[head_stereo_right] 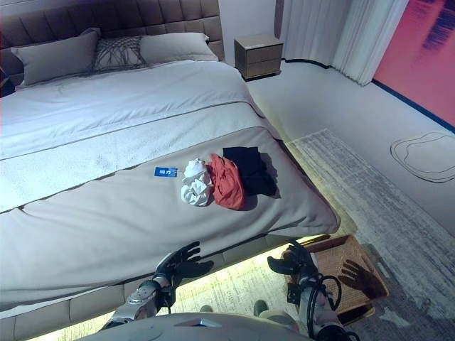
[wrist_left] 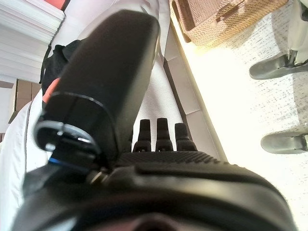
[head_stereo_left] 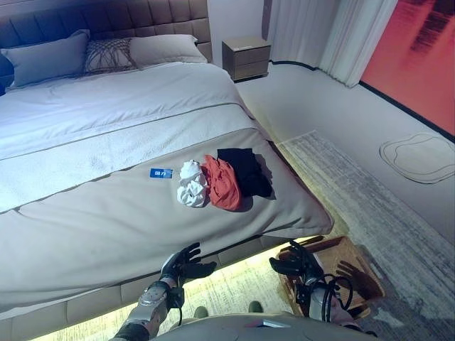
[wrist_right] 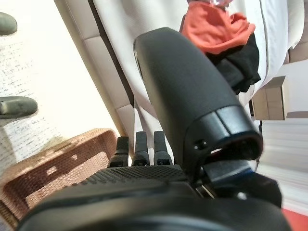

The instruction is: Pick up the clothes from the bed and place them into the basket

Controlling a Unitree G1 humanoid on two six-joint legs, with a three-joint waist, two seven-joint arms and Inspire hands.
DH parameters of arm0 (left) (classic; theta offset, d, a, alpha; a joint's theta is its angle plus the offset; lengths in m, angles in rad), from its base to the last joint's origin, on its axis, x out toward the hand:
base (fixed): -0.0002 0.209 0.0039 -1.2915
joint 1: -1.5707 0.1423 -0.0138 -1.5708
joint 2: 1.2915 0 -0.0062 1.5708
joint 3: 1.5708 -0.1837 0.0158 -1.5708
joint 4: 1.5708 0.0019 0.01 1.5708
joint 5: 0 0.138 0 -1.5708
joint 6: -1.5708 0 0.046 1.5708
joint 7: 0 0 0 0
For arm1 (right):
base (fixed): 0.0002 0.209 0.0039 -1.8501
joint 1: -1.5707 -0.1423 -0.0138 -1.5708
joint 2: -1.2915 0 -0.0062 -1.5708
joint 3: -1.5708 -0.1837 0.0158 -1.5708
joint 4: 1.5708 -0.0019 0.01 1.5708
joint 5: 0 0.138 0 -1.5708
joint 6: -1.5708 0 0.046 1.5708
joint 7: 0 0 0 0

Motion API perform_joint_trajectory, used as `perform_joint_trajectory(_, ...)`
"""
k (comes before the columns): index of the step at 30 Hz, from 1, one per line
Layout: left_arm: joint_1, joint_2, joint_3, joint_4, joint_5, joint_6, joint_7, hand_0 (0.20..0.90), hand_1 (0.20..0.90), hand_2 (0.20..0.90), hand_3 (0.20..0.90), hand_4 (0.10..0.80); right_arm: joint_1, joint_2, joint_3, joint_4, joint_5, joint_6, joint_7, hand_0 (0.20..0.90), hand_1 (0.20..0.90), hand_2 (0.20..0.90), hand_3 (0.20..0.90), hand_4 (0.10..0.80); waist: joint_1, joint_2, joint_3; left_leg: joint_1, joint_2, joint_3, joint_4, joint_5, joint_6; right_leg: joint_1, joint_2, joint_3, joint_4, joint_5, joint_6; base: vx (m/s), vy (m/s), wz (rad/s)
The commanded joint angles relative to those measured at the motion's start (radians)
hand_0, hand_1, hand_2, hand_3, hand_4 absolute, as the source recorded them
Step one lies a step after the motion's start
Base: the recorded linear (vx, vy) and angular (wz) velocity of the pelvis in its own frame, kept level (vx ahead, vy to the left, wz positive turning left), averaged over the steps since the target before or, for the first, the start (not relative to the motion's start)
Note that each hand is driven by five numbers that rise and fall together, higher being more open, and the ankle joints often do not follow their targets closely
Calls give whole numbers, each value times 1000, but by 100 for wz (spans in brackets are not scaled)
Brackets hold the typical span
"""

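At the head of the frame you have two grey pillows point(head_stereo_left: 43, 58) flanking a patterned cushion point(head_stereo_left: 108, 55), all leaning on a tufted headboard point(head_stereo_left: 106, 18). Past the far corner you see a wooden nightstand point(head_stereo_left: 246, 58) standing against the wall, with pale curtains point(head_stereo_left: 327, 35) hanging just beside it. A small blue item point(head_stereo_left: 161, 172), perhaps a card or tag, lies flat on the cover. On the floor you have a grey rug point(head_stereo_left: 370, 192) and, close beside it, an outlined shape point(head_stereo_left: 419, 158).
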Motion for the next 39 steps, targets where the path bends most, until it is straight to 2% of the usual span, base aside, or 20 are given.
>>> perform_joint_trajectory(1, -100, 3, 35, 38, 0, -119, 28, 900, 900, 900, 900, 800, -108, 12, -34, -5, -1, -81, -4, 900, 900, 900, 900, 800, 4, -13, 26, 65, -61, 5, 8, -142, 48, 63, -1, 47, 13, -55, 2, 0, 0, 0)
perform_joint_trajectory(4, -103, 3, 38, 32, -11, -133, 32, 900, 900, 900, 900, 800, -108, 11, -30, -6, -8, -77, -6, 900, 900, 900, 900, 800, 5, -15, 28, 65, -61, 5, 8, -142, 48, 62, -1, 47, 15, -55, 1, 0, 0, 0)
perform_joint_trajectory(10, -98, 4, 43, 28, -14, -95, 47, 900, 900, 900, 900, 800, -111, 5, -27, 4, -34, -83, -11, 900, 900, 900, 900, 800, 9, -16, 26, 66, -62, -1, 8, -143, 47, 65, 0, 44, 11, -54, 1, 0, 0, 0)
perform_joint_trajectory(35, -75, 30, 77, 61, -26, -67, 40, 900, 900, 900, 900, 800, -128, -4, -54, 48, -1, -100, -30, 900, 900, 900, 900, 800, 4, -3, 38, 75, -53, 4, 8, -137, 44, 66, 15, 47, 25, -67, -13, 8, -25, 0)
perform_joint_trajectory(37, -75, 28, 86, 71, -30, -70, 37, 900, 900, 900, 900, 800, -126, -9, -58, 57, -13, -99, -20, 900, 900, 900, 900, 800, 3, -11, 42, 65, -45, 2, 49, -145, 37, 65, 23, 56, 29, -71, -23, 52, -150, -3)
perform_joint_trajectory(39, -82, 22, 98, 68, -40, -78, 51, 900, 900, 900, 900, 800, -134, -16, -57, 55, -32, -95, -12, 900, 900, 900, 900, 800, 2, -31, 54, 26, -34, 28, 175, -176, 29, 54, 13, 54, 39, -68, -35, 26, -120, -4)
